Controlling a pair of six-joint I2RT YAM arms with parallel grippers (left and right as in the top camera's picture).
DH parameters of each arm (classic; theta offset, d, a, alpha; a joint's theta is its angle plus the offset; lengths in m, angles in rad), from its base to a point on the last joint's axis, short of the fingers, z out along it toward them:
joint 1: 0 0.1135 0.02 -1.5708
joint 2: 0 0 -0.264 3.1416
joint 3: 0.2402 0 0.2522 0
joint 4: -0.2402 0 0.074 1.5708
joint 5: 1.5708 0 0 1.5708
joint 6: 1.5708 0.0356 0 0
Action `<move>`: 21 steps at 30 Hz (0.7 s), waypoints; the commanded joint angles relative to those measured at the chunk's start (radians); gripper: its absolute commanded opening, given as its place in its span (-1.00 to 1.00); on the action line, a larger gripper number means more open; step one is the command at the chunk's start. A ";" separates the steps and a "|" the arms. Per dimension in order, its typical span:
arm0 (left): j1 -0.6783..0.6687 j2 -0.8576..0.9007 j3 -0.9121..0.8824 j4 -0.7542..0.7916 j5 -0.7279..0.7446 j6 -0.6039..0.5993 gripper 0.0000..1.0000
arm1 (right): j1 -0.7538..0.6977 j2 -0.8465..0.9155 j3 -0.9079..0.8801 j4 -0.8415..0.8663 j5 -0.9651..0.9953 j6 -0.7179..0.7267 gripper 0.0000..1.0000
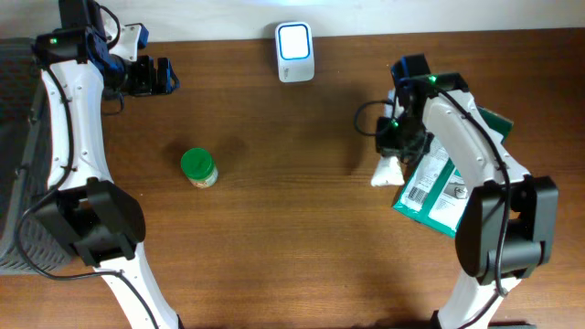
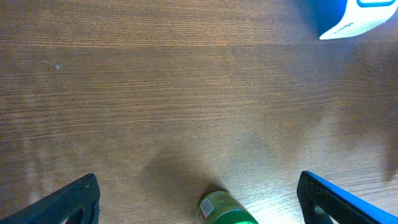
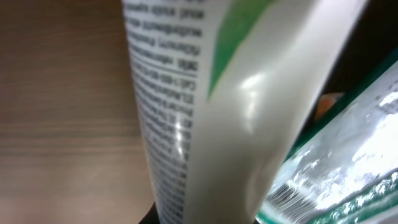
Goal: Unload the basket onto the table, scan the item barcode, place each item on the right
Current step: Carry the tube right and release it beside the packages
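The white scanner (image 1: 294,50) with a lit screen stands at the table's back edge, and its corner (image 2: 348,15) shows in the left wrist view. My right gripper (image 1: 395,157) is shut on a white tube (image 1: 385,173) with a green mark and small print. This tube (image 3: 236,106) fills the right wrist view and hides the fingers. A green-lidded jar (image 1: 198,168) stands at left centre, and its top (image 2: 225,211) shows between my open left gripper's (image 2: 198,183) fingers, well below them. In the overhead view the left gripper (image 1: 157,77) hangs at the back left.
A green flat package (image 1: 437,190) with a barcode label lies under the right arm, and its shiny edge (image 3: 348,162) shows beside the tube. A dark bin (image 1: 13,146) stands off the table's left edge.
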 commanded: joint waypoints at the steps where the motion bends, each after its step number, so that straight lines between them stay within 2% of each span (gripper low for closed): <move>1: 0.003 -0.006 0.017 0.000 0.014 -0.008 0.98 | -0.044 -0.031 -0.093 0.066 0.024 -0.025 -0.90; 2: 0.003 -0.006 0.017 0.000 0.014 -0.008 0.98 | -0.053 -0.031 -0.110 0.075 0.027 -0.025 -0.90; 5: 0.003 -0.006 0.017 0.000 0.014 -0.008 0.98 | -0.093 -0.031 -0.134 0.075 0.026 -0.024 -0.61; 6: 0.003 -0.006 0.017 0.000 0.014 -0.008 0.98 | -0.106 -0.031 -0.134 0.069 0.026 -0.024 -0.41; 9: 0.003 -0.006 0.017 0.000 0.014 -0.008 0.98 | -0.130 -0.032 -0.117 0.035 0.023 -0.084 -0.10; 13: 0.003 -0.006 0.017 0.000 0.014 -0.008 0.98 | -0.118 -0.032 0.066 -0.135 0.022 -0.139 -0.05; 16: 0.003 -0.006 0.017 0.000 0.014 -0.008 0.98 | -0.042 -0.032 0.241 -0.240 -0.010 -0.164 0.08; 21: 0.003 -0.006 0.017 0.000 0.014 -0.008 0.99 | 0.162 -0.027 0.290 -0.135 -0.164 -0.163 0.25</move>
